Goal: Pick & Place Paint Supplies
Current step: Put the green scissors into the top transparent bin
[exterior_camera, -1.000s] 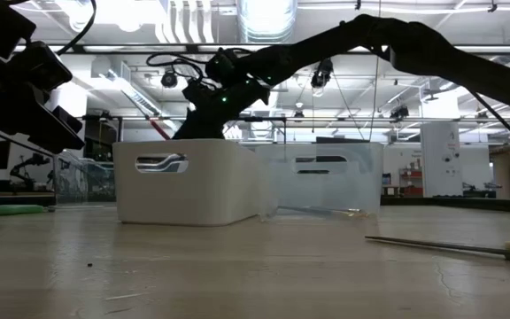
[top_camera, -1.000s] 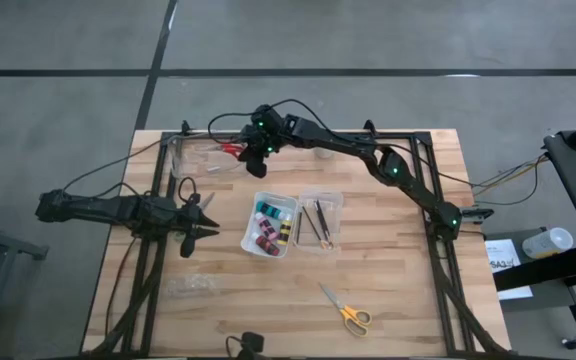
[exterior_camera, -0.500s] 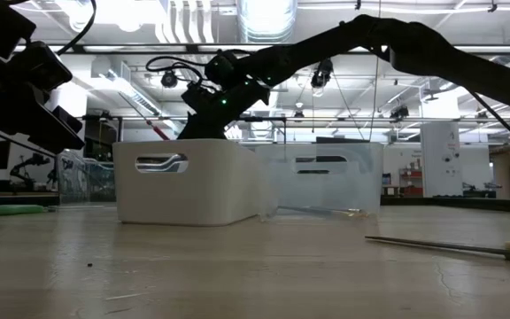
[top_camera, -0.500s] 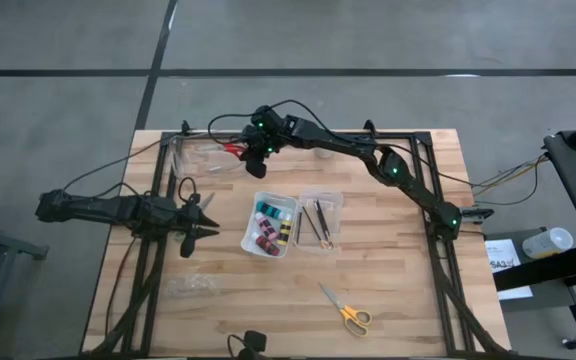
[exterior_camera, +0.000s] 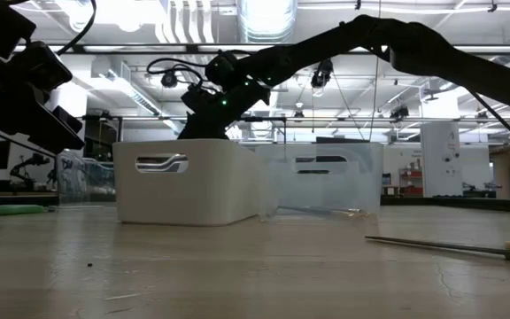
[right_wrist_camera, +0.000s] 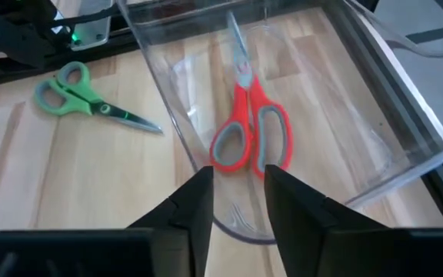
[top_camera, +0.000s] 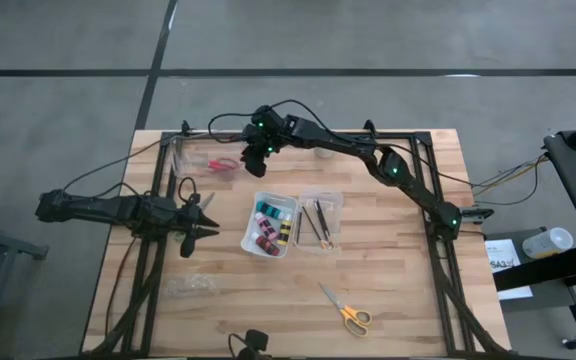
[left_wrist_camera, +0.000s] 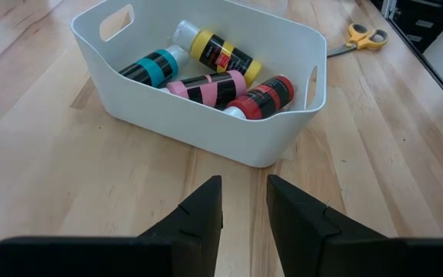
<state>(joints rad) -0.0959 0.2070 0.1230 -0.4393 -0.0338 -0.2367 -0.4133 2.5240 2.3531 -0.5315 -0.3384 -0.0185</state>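
Since the red-handled scissors (right_wrist_camera: 251,127) lie flat inside the clear plastic bin (right_wrist_camera: 375,123), the right claw (right_wrist_camera: 237,204) hangs just above w/ fingers a bit apart, holding nothing. Left claw (left_wrist_camera: 243,211) waits near the white plastic tub (left_wrist_camera: 206,131) of paint bottles, fingers a bit apart, empty. Yellow-handled scissors (top_camera: 346,312) lie on the wooden bench (top_camera: 408,300), prob. next to go.

Both claws (top_camera: 204,231) (top_camera: 251,166) parted, empty

A white bin (left_wrist_camera: 206,127) sits just ahead of the left jaws on the wooden worktop (left_wrist_camera: 44,169); a clear bin (right_wrist_camera: 391,100) lies directly below the right jaws.
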